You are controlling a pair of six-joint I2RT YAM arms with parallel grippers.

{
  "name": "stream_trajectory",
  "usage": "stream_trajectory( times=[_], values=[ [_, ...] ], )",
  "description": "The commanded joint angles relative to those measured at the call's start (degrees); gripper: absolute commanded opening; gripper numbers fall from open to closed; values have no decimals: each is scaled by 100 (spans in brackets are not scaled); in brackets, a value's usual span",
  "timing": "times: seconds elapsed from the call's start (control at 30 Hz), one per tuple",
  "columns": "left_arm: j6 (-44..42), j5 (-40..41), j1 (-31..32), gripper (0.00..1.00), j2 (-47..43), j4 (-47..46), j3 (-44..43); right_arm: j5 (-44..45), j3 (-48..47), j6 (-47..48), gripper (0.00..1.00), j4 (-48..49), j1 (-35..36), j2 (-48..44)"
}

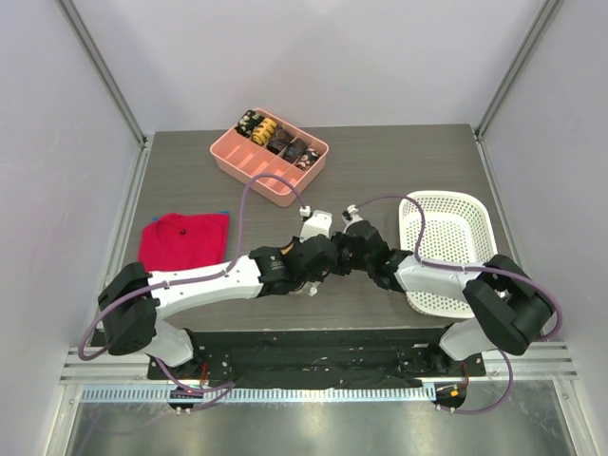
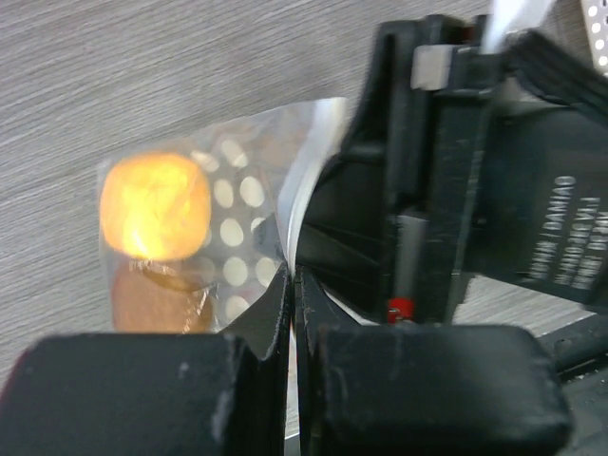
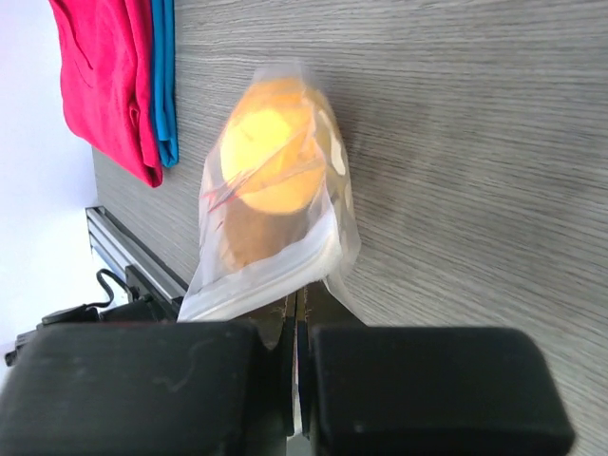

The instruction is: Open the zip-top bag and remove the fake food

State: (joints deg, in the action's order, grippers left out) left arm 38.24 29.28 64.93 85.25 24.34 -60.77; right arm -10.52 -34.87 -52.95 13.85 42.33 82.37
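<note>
Left gripper (image 2: 293, 277): jaws pressed together on one edge of the zip-top bag (image 2: 234, 228), with a thin white strip showing between them. Right gripper (image 3: 296, 302): jaws likewise closed on the bag's edge. In the left wrist view we note the right gripper's black body just at 3 o'clock of the left fingertips, very close.

The bag stretches away from both pinches. We cannot tell whether it rests on the table (image 1: 399, 161) or hangs above it. The fake food is inside. The orange piece (image 2: 155, 207) sits at 10 o'clock of the left fingertips. The darker brownish piece (image 2: 152, 302) is at 9 o'clock, touching the orange one.

In the top view the two wrists meet near mid-table and hide the bag. From that point we log the red cloth (image 1: 185, 239) at 9 o'clock, the pink divided tray (image 1: 249, 176) at 11 o'clock and the white basket (image 1: 446, 197) at 3 o'clock, each well apart from the grippers.
</note>
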Motion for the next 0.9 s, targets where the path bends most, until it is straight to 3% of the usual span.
stream_trajectory(
  times=[0.0, 0.4, 0.87],
  values=[
    [70, 95, 73, 0, -255, -105, -224, 252, -344, 258, 1, 164, 126, 69],
    [87, 236, 73, 0, -404, -105, -304, 1253, -213, 663, 1, -330, 417, 332],
    [122, 184, 73, 0, -606, -105, -84, 1281, -151, 768, 1, -277, 522, 140]
  ],
)
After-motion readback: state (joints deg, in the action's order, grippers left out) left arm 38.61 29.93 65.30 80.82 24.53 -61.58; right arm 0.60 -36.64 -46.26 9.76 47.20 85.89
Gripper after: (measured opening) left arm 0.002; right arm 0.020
